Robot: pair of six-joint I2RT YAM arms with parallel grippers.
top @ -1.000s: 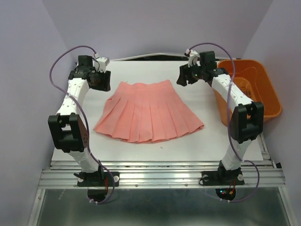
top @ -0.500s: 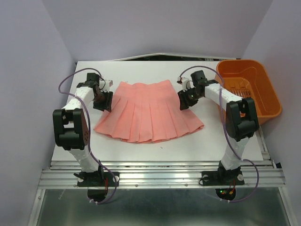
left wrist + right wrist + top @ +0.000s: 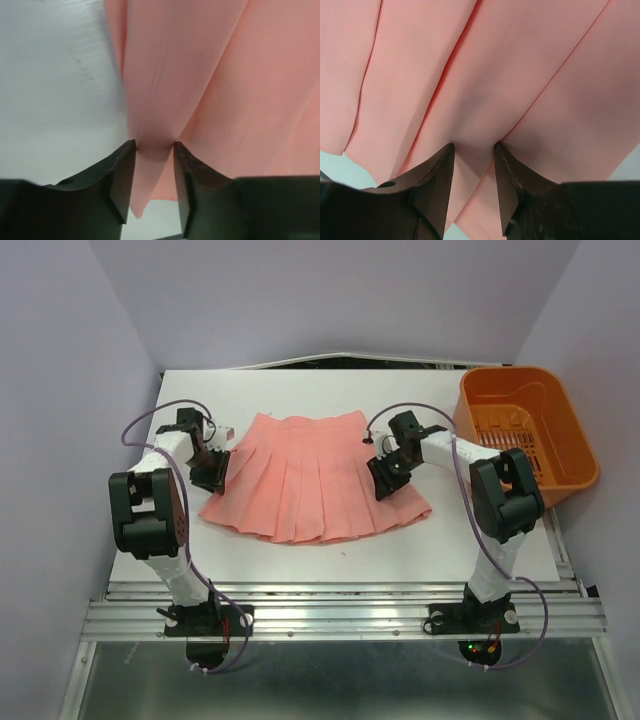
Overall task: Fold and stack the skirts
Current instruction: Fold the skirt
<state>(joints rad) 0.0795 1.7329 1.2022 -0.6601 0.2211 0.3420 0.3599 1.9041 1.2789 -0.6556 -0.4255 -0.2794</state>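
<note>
One salmon-pink pleated skirt (image 3: 315, 480) lies flat on the white table, waistband at the far side and hem toward me. My left gripper (image 3: 212, 472) is down on the skirt's left edge. In the left wrist view its jaws (image 3: 154, 145) stand narrowly apart with a gathered pleat of the skirt (image 3: 200, 80) between them, not yet pinched. My right gripper (image 3: 383, 480) is down on the skirt's right side. In the right wrist view its jaws are also still apart over the skirt (image 3: 485, 65), not yet pinching it. No other skirt is in view.
An orange plastic basket (image 3: 505, 371) stands at the table's far right, beside the right arm. The white table (image 3: 300, 565) has bare surface in front of the hem and behind the waistband. Purple walls close in both sides.
Both arms have come down from high at the far side and moved toward me onto the skirt's left and right edges. The right hem corner has shifted slightly.
</note>
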